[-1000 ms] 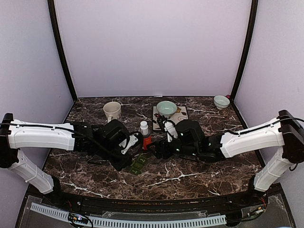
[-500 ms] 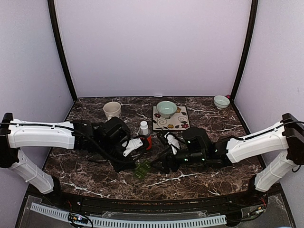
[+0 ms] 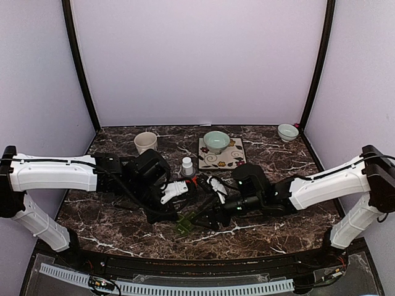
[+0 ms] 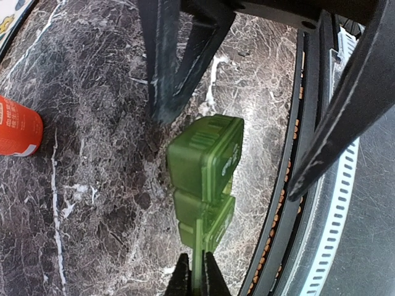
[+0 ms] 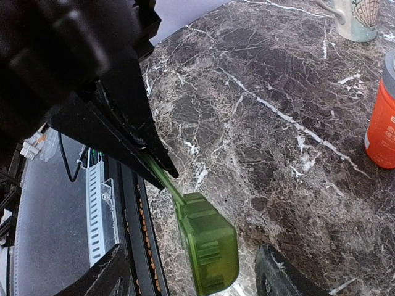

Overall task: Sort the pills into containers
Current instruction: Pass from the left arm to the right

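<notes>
My left end effector [image 4: 196, 280], just nearer than the orange bottle [image 3: 187, 165], is pinched tight on a thin flap of the dark green pill-box strip [image 4: 207, 160]. The strip lies nearer than the bottle, toward the counter's [image 3: 265, 231] front edge. My right end effector [image 3: 202, 214], near-right of the bottle, gapes wide around the strip's end.

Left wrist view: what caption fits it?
Left tool pinches the thin flap of a green plastic three-compartment pill-box strip.
</notes>
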Robot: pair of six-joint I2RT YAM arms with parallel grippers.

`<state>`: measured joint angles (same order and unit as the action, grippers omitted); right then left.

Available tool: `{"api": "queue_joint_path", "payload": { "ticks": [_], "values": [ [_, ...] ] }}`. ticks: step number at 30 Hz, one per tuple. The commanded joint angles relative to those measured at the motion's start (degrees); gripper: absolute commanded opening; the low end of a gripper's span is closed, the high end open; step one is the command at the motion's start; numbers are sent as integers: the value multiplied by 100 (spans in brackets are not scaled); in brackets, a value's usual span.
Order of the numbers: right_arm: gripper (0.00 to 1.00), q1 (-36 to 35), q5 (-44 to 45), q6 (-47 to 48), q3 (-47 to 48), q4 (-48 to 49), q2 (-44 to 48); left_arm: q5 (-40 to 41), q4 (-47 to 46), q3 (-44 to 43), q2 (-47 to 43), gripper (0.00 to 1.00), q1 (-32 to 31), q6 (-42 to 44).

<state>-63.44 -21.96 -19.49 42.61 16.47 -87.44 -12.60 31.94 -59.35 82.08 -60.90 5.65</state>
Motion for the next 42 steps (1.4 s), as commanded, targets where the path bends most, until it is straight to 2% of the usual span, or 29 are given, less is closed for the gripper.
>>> {"api": "queue_joint_path", "payload": {
  "ticks": [1,7,16,23,30,31,34,35,36,42],
  "values": [
    [69,-14,-209,130,199,-31,-151,-227,225,-216,14,0,26,254],
    [65,3,-259,138,294,-42,-265,-299,238,-226,-25,0,24,311],
    [49,25,-461,120,452,-120,-541,-288,262,-217,-74,0,17,383],
    [27,33,-581,54,490,-139,-631,-210,246,-201,-148,0,17,432],
    [1,53,-721,-37,457,-25,-586,-118,213,-120,-155,0,18,354],
    [0,59,-739,-57,460,-17,-589,-56,180,-105,-169,1,17,305],
    [0,60,-789,-184,416,87,-588,179,-24,-26,-297,29,17,113],
    [0,60,-785,-259,385,163,-573,294,-127,24,-389,46,17,42],
    [0,64,-783,-350,341,224,-559,409,-270,135,-527,59,19,-49],
    [0,110,-603,-996,22,658,-428,1303,-1043,712,-1317,72,28,-600]
  ]
}}
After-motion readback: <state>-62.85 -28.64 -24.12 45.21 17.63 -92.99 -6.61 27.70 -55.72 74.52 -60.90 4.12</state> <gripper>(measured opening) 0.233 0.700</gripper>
